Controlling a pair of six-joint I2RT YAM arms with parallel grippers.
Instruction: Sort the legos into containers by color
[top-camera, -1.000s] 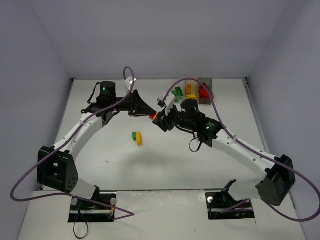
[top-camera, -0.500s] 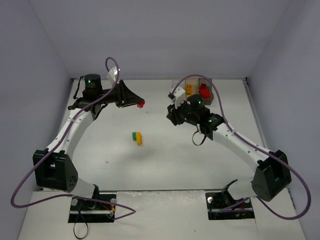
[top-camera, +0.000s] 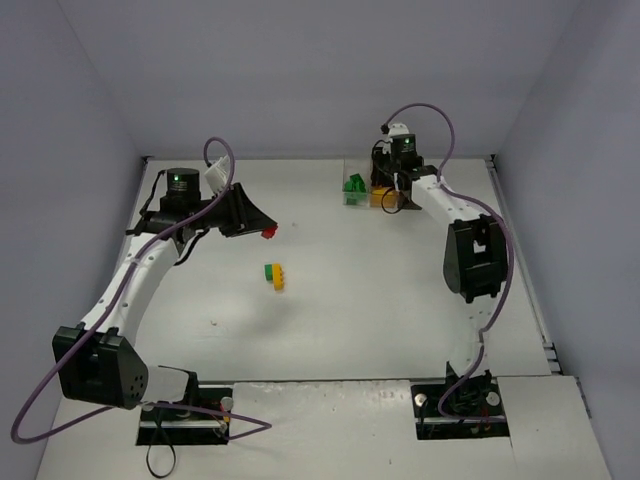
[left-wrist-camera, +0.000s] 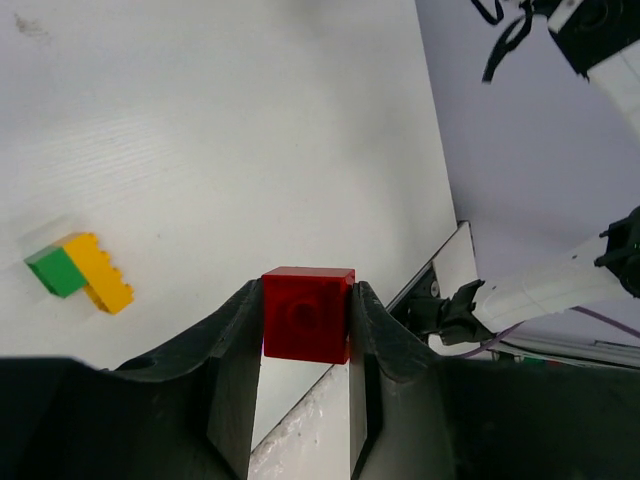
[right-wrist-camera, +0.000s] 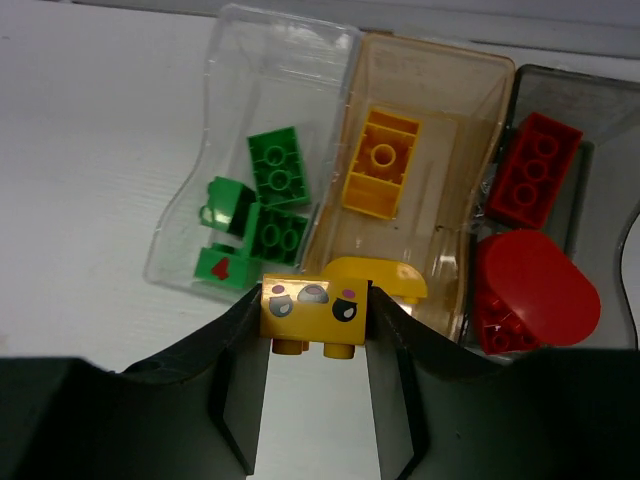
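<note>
My left gripper (left-wrist-camera: 304, 325) is shut on a red brick (left-wrist-camera: 307, 313) and holds it above the table left of centre; it also shows in the top view (top-camera: 268, 232). My right gripper (right-wrist-camera: 312, 320) is shut on a yellow brick with a face (right-wrist-camera: 312, 312), held over the near edge of the containers. The clear box (right-wrist-camera: 262, 120) holds green bricks (right-wrist-camera: 275, 170), the orange box (right-wrist-camera: 470, 120) yellow bricks (right-wrist-camera: 380, 162), the dark box (right-wrist-camera: 590, 190) red bricks (right-wrist-camera: 533, 290). A green and yellow clump (top-camera: 274, 275) lies on the table, also in the left wrist view (left-wrist-camera: 78, 271).
The containers (top-camera: 352, 196) stand at the back of the white table, near the far wall. Grey walls close in the left, right and back sides. The arm bases sit on plates at the near edge.
My right arm has swung back to the containers with the yellow brick. My left gripper has shifted a little toward the near left, still holding the red brick.
</note>
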